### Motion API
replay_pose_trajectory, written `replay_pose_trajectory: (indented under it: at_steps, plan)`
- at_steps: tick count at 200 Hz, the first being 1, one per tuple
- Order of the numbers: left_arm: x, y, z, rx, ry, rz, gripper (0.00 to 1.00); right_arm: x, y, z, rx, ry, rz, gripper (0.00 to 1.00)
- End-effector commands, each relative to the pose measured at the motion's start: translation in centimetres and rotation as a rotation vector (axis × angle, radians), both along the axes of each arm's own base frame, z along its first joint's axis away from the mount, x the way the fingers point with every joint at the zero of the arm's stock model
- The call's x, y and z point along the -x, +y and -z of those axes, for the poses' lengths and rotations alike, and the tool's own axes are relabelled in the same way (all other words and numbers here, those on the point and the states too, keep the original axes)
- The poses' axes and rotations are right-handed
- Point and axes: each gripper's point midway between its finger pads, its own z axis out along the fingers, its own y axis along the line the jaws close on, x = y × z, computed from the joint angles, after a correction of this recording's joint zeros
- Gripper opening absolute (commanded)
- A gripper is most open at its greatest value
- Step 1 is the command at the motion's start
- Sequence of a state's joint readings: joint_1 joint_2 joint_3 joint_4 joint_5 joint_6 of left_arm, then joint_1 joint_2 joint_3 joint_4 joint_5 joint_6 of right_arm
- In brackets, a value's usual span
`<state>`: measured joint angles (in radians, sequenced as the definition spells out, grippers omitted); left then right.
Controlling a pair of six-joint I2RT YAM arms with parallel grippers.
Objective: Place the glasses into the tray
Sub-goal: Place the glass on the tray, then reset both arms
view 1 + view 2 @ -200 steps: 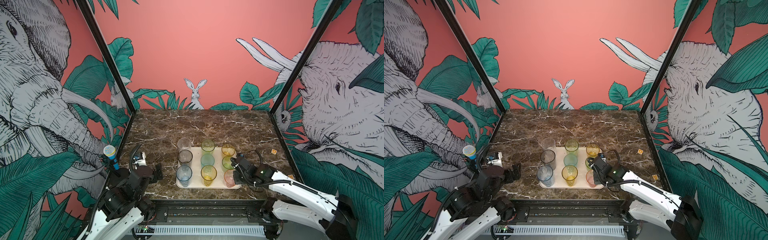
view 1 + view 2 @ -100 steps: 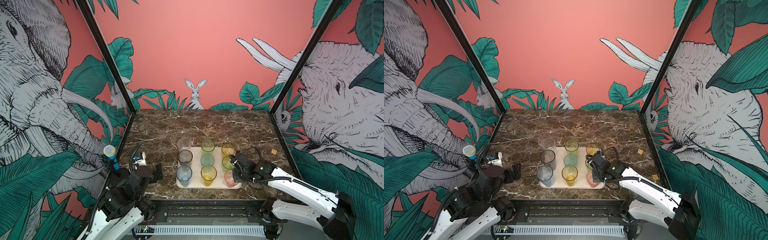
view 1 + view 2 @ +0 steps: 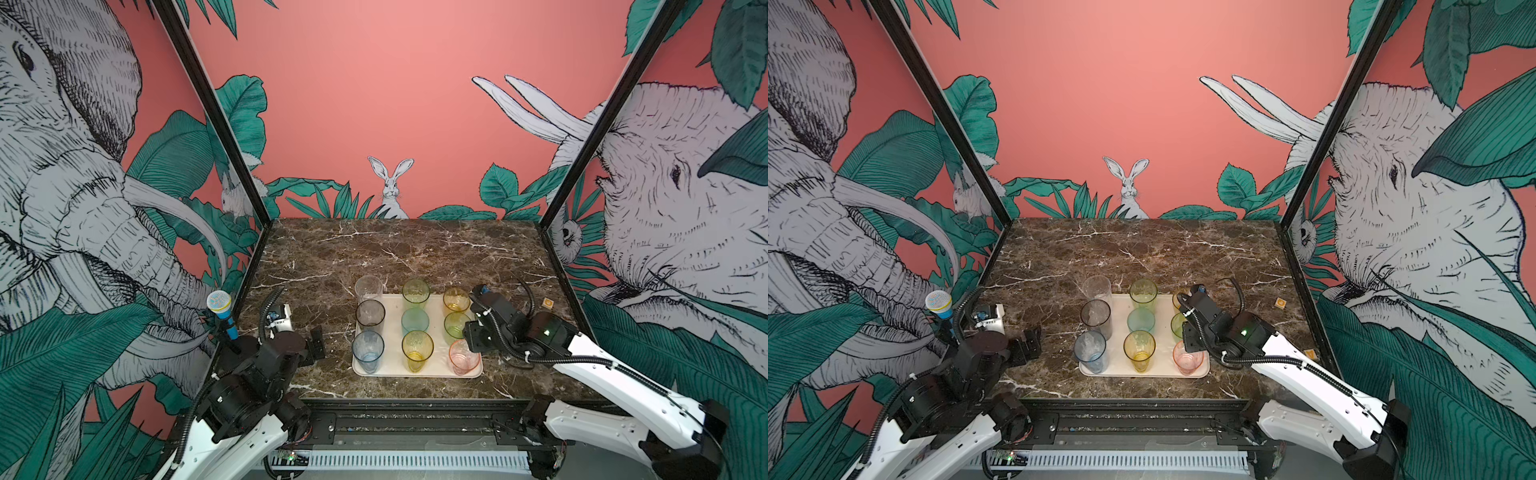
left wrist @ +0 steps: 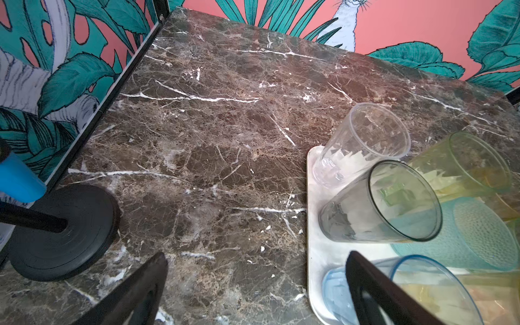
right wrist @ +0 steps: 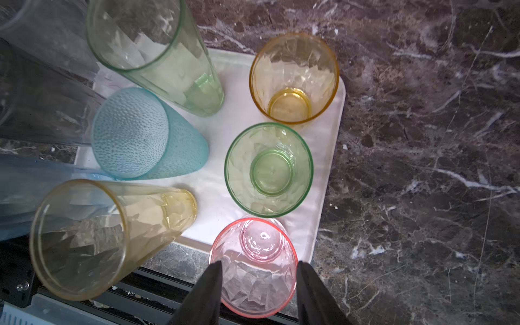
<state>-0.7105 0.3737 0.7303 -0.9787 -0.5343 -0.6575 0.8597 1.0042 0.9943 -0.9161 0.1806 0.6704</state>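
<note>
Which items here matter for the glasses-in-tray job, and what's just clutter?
Job: tray; nine glasses standing on it; right gripper, open over the pink glass.
Lying about: toy microphone; small orange block.

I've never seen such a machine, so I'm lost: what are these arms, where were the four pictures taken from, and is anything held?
The two white arms are one robot; each ends in a two-fingered clamp, a gripper. Two pictures come from a twin camera high up, looking down on the whole marble table. The other two come from small cameras on the arms' wrists, close to the work. On the table lies a cream tray with nine tinted glasses standing in it, three rows of three. The right gripper hangs over the pink glass, jaws apart; the left gripper is wide open beside the tray. Neither seems to hold anything.
</note>
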Motion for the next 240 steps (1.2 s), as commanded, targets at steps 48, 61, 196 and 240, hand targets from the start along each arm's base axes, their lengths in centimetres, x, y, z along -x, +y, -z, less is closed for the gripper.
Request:
replay_pose_trajectory:
  at_steps: [48,61,196,240]
  plan:
    - [-2.7,-0.7,-3.2,-0.074,-0.124,0.001,0.99,-4.7,-0.9,-7.8,0.061,-0.373,0.001,0.58]
    - [-3.6,-1.2,-4.0,-0.109,-0.155,0.015,0.99,-5.7,-1.3,-8.7,0.071,-0.434,0.013,0.63]
    - [-9.2,1.5,-8.1,-0.555,-0.433,-0.154,1.0,-15.7,-13.4,-5.9,0.184,-0.589,0.416,0.99]
    - [-11.7,3.9,-3.4,-0.531,-0.344,-0.174,0.99,-16.8,-17.3,-1.8,0.246,-0.629,0.54,0.99]
